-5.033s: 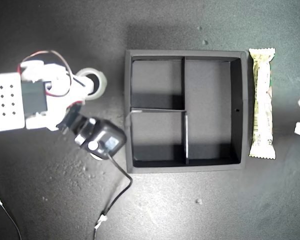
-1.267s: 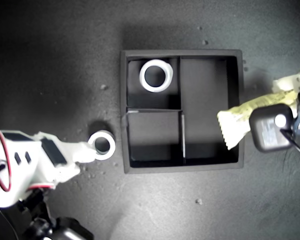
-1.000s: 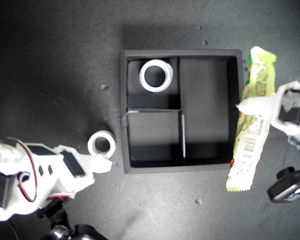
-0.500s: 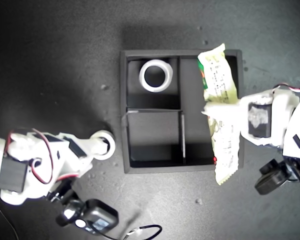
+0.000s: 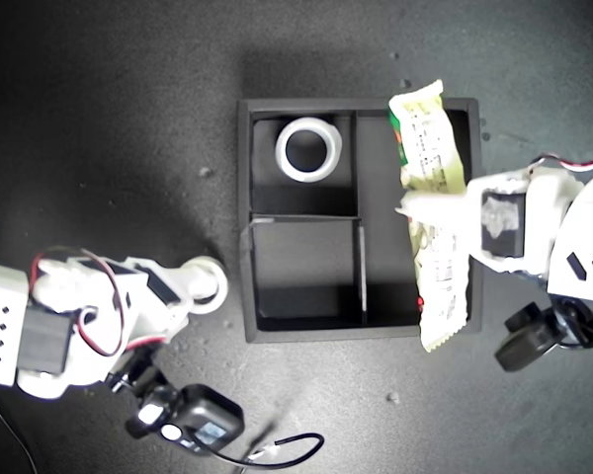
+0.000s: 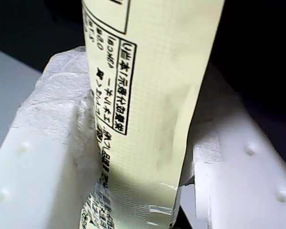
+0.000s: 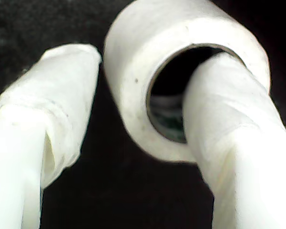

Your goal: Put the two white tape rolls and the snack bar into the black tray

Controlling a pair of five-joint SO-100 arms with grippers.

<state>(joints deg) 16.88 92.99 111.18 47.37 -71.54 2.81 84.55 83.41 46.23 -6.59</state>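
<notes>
snack bar (image 6: 148, 109) pinched in my first hand (image 5: 407, 205); second hand (image 7: 133, 143) agape

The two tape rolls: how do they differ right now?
The first roll lies flat in a small compartment of the tray; the second roll is outside it, on the table. Nothing touches the first roll; my second gripper has one finger through the second roll's hole, jaws not closed. Both are white rings.

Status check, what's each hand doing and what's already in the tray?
First hand clamped on snack bar, over the tray's long compartment. Second hand open, one finger through loose tape roll outside tray. Other roll in tray. Nothing blocking.
</notes>
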